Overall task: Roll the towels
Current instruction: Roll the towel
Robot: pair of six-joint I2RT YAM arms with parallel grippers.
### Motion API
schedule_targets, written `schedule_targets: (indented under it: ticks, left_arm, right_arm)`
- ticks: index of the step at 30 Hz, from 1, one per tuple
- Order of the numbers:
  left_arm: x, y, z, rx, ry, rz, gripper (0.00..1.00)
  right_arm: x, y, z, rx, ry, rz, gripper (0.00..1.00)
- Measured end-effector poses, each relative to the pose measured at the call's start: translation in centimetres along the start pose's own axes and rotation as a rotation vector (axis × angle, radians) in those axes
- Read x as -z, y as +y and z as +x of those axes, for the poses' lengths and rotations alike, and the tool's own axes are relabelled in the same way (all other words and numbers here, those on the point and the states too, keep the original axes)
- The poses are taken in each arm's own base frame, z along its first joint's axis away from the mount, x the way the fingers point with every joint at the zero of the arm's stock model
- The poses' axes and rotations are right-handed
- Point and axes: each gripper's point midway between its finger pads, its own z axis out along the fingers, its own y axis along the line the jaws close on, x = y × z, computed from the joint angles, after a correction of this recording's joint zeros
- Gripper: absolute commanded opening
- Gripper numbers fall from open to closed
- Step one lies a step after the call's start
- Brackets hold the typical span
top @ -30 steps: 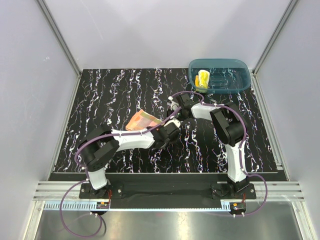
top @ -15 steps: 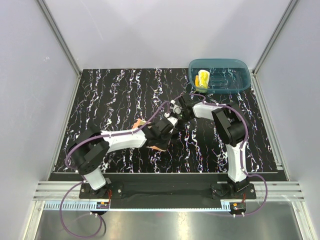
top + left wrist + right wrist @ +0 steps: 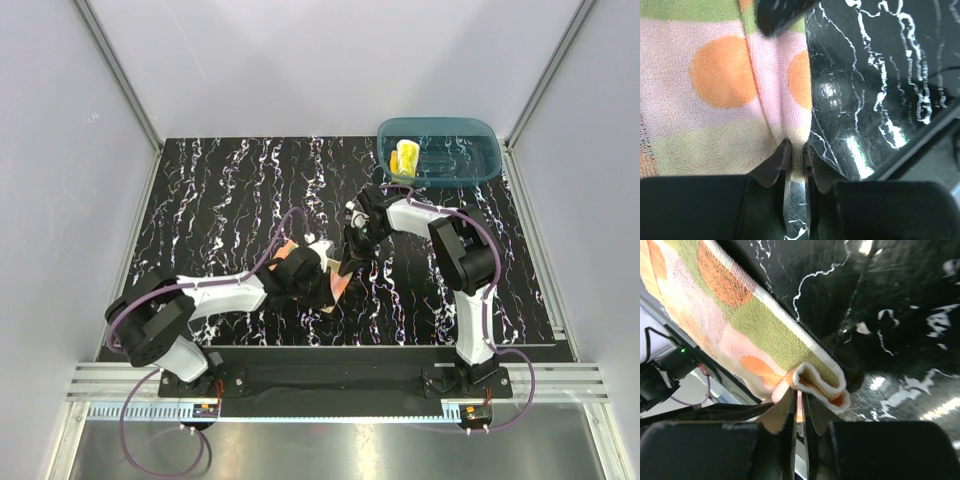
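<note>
The first towel (image 3: 405,157) lies in the tub (image 3: 470,172) far right, the second towel (image 3: 715,125) nearer, centre.

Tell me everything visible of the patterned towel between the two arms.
The patterned towel is thin cloth, pink and green blocks with orange dots. It is folded, near the middle of the black table. The jaws of the left gripper pinch a crease; those of the right gripper pinch its doubled edge.

Pink towel (image 3: 715,125) with orange dots and green bands; black, white-veined table (image 3: 220,200); teal tub (image 3: 437,123).
</note>
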Motion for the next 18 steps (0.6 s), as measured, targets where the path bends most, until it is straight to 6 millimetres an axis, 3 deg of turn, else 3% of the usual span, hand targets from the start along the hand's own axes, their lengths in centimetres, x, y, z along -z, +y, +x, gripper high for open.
schedule_targets:
  ticks: [3, 8, 12, 15, 18]
  left_arm:
    - [0.3, -0.1, 0.3, 0.047, 0.002, 0.050, 0.00]
    - [1.2, -0.3, 2.0, 0.115, 0.053, 0.132, 0.00]
    - [1.7, -0.3, 2.1, 0.174, 0.066, 0.177, 0.00]
    - [2.1, -0.1, 1.8, 0.231, 0.057, 0.219, 0.00]
    - [2.6, 0.0, 1.5, 0.310, 0.046, 0.271, 0.00]
  right_arm:
    - [0.5, -0.6, -1.0, 0.018, -0.032, 0.059, 0.19]
    - [2.6, -3.6, -3.8, 0.015, -0.122, 0.187, 0.25]
    - [4.4, -4.9, -5.1, 0.001, -0.168, 0.242, 0.38]
    - [5.6, -4.3, -5.1, 0.008, -0.189, 0.249, 0.44]
    - [7.5, -2.4, -4.7, 0.030, -0.238, 0.221, 0.49]
